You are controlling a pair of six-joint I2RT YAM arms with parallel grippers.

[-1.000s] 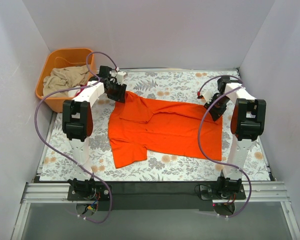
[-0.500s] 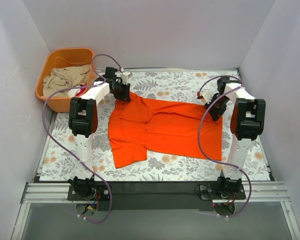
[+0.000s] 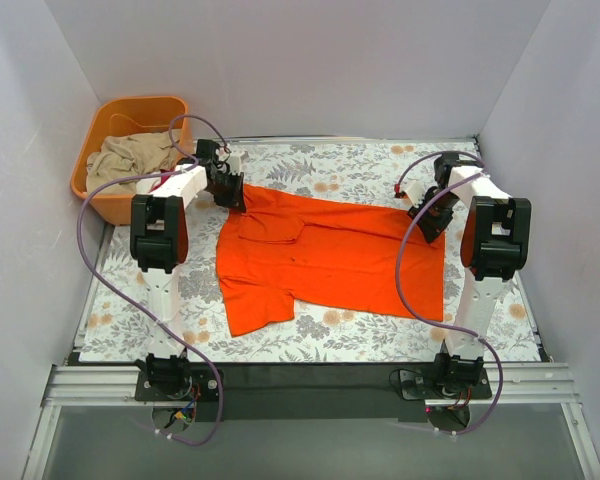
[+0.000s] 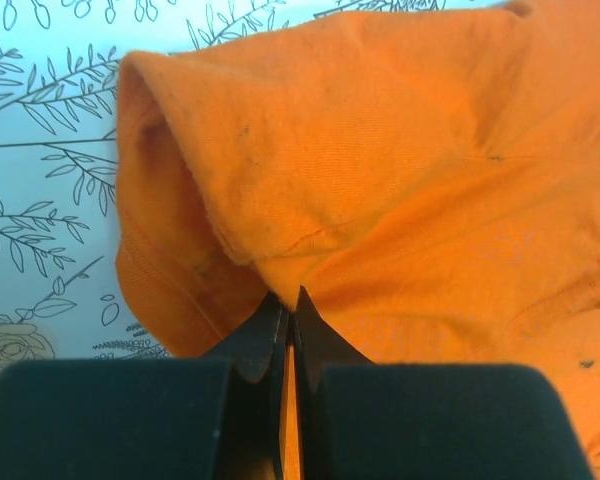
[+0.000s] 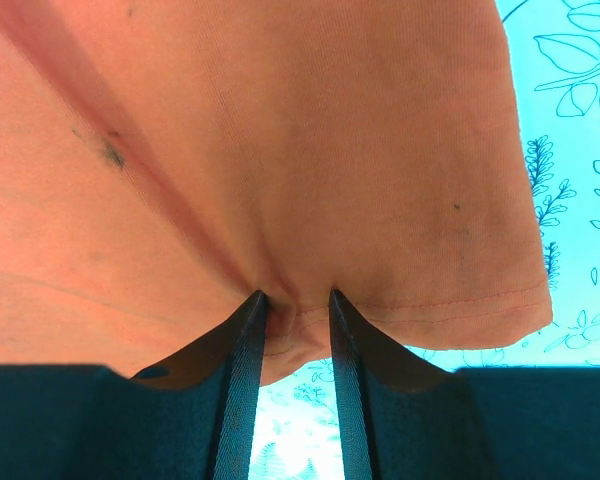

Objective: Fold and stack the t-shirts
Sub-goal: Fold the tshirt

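Between our left gripper [image 4: 288, 297], clenched on its shoulder corner, and our right gripper [image 5: 295, 298], resting part open at its hem, the orange t-shirt [image 3: 330, 250] lies partly folded on the tablecloth [image 3: 330, 168], so we judge the rest of the folding and stacking still ahead.

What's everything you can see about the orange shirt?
The shirt is bright orange-red soft cloth with short sleeves and tiny dark specks. It lies partly folded, slightly wrinkled, on the flowery tablecloth, one sleeve pointing toward the near edge. The left jaws are shut on a raised fold at its far left corner; the right jaws rest part open at its hem at the far right.
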